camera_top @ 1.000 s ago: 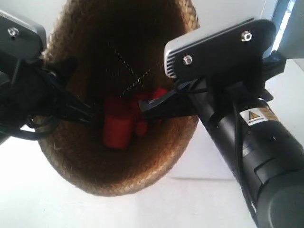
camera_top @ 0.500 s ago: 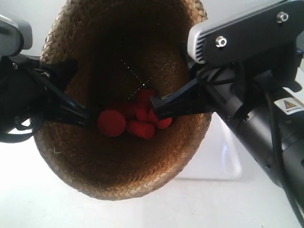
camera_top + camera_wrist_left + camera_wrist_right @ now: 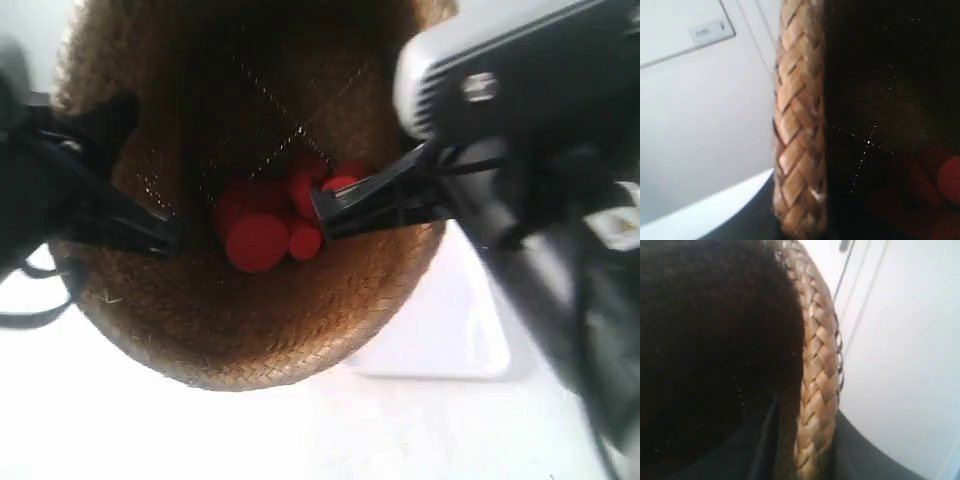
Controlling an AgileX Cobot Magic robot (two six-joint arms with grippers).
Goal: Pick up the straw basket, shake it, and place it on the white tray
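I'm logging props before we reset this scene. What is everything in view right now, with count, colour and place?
straw basket: one, brown, gripped at its rim on two opposite sides, opening toward the exterior camera
red pieces: several, exact count unclear, red, inside the basket
white tray: one, white, on the table, partly hidden behind the basket
table: one, white, beneath the basket and tray
label: one, pale, on a white panel in the background
left gripper: one, black, clamped on the basket's rim
right gripper: one, black, clamped on the basket's rim
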